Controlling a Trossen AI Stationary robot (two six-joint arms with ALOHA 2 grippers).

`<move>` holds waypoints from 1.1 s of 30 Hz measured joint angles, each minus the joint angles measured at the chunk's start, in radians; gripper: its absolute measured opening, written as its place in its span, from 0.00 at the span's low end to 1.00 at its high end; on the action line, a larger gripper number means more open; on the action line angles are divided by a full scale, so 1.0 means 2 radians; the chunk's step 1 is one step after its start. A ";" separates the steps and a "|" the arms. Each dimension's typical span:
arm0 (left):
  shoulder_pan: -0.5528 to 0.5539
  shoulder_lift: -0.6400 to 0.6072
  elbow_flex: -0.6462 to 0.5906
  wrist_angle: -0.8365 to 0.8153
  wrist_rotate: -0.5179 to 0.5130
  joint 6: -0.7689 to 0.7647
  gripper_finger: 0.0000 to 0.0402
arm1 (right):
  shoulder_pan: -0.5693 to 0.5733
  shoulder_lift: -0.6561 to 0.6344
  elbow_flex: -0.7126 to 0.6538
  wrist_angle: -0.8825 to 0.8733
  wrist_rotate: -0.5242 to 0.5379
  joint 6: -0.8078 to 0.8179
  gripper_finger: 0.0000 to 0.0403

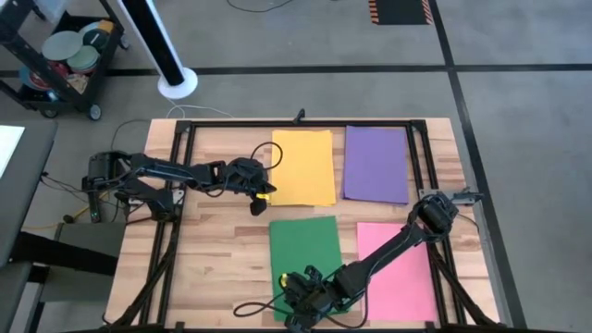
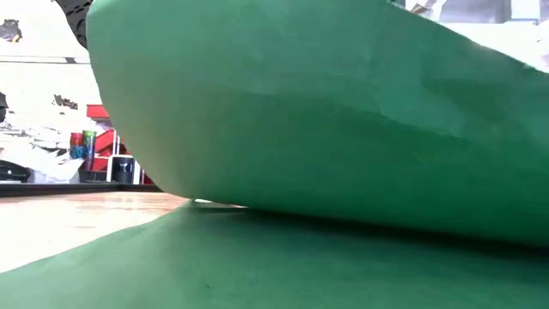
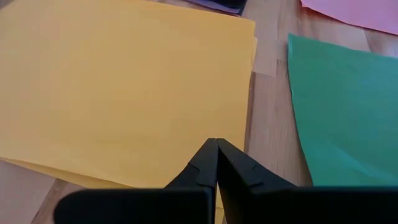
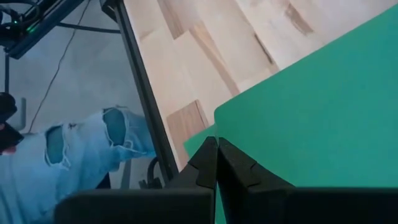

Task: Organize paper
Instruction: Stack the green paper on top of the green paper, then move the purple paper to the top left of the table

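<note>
Four coloured papers lie on the wooden table: yellow [image 1: 303,166] and purple [image 1: 376,164] on the far side, green [image 1: 305,248] and pink [image 1: 400,268] on the near side. My left gripper [image 1: 263,191] is shut above the yellow stack's near-left corner [image 3: 186,177]. My right gripper [image 1: 298,298] is shut at the green paper's near-left corner. A top green sheet [image 2: 326,112] arches up over another green sheet [image 2: 257,266] that stays flat on the table. My left gripper is shut above the yellow paper [image 3: 124,87] at its near edge by the left corner [image 3: 233,140], coming at a slant from the table's left. The sheets lie flat on the table. How many layers, I cannot tell. My right gripper pinches the top green sheet at its near-left corner [image 4: 239,134], with green showing between the fingers [image 4: 239,168]. That corner is lifted clear and the sheet bows upward. A lower green sheet's corner [image 4: 198,140] stays on the table.
Bare wood [image 1: 217,259] lies left of the green paper. A black frame rail [image 4: 140,81] runs along the table's near edge, and a person's legs in torn jeans [image 4: 87,149] stand beyond it. A cart with plates [image 1: 69,55] and a white stand [image 1: 176,83] are off the table.
</note>
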 joint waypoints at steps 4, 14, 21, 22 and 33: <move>0.000 0.000 0.000 0.000 0.000 0.000 0.00 | 0.000 0.000 0.000 0.000 -0.001 0.000 0.00; 0.000 0.000 0.000 0.000 0.000 0.000 0.00 | 0.000 0.000 0.000 0.006 -0.014 0.002 0.16; 0.000 0.000 0.000 0.000 0.000 0.000 0.00 | 0.000 0.000 0.000 0.012 -0.031 -0.009 0.28; 0.000 0.000 0.000 -0.001 0.000 0.000 0.00 | 0.000 0.000 0.000 0.012 -0.033 -0.011 0.29; -0.039 0.000 -0.042 0.113 0.043 -0.060 0.00 | 0.014 -0.020 0.000 -0.110 0.098 -0.125 0.02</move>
